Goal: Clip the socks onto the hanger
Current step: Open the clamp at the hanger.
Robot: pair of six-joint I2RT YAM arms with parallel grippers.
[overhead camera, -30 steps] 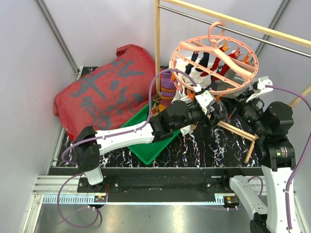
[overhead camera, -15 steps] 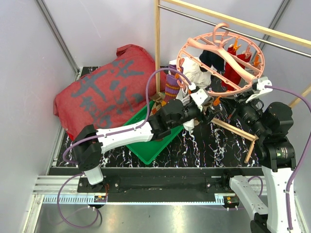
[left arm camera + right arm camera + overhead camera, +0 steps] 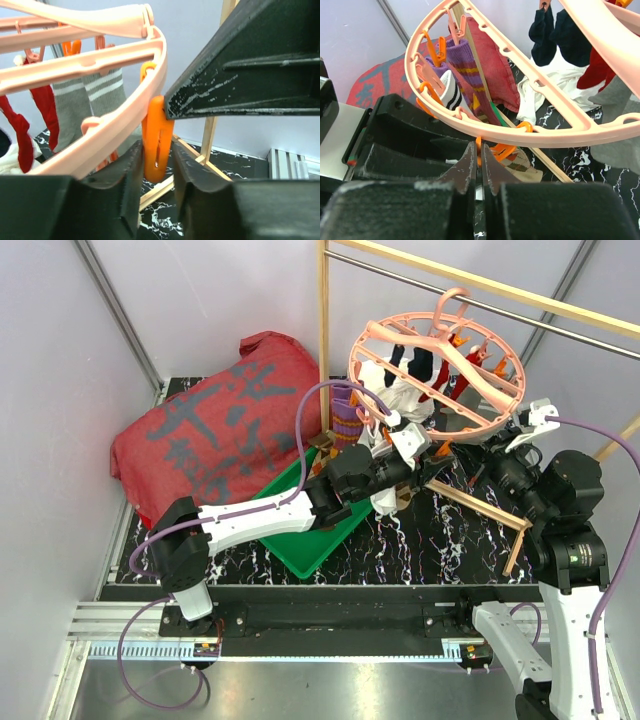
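Observation:
The salmon-pink hanger [image 3: 362, 337] hangs tilted from the metal rail, with red, navy, white and grey socks [image 3: 415, 375] clipped inside it. My left gripper [image 3: 432, 453] is under its near rim. In the left wrist view the left gripper [image 3: 157, 162] is shut on an orange clip [image 3: 156, 137] that dangles from the ring [image 3: 125, 112]. My right gripper [image 3: 480, 452] is at the rim to the right. In the right wrist view the right gripper [image 3: 480, 157] is shut on a thin orange clip part [image 3: 479, 145] under the ring [image 3: 540, 135]. A brown argyle sock [image 3: 527, 164] hangs below it, and a purple-orange striped sock [image 3: 465, 62] hangs behind.
A big red cloth with grey characters [image 3: 215, 430] lies at the back left. A green tray [image 3: 320, 540] sits under my left arm. The wooden-and-metal rail frame [image 3: 323, 330] stands behind, and its wooden foot [image 3: 485, 508] crosses the black marbled table.
The hanger has swung and tilted back to the left and turned a little. My left gripper shifted slightly toward the back. My right arm has barely moved.

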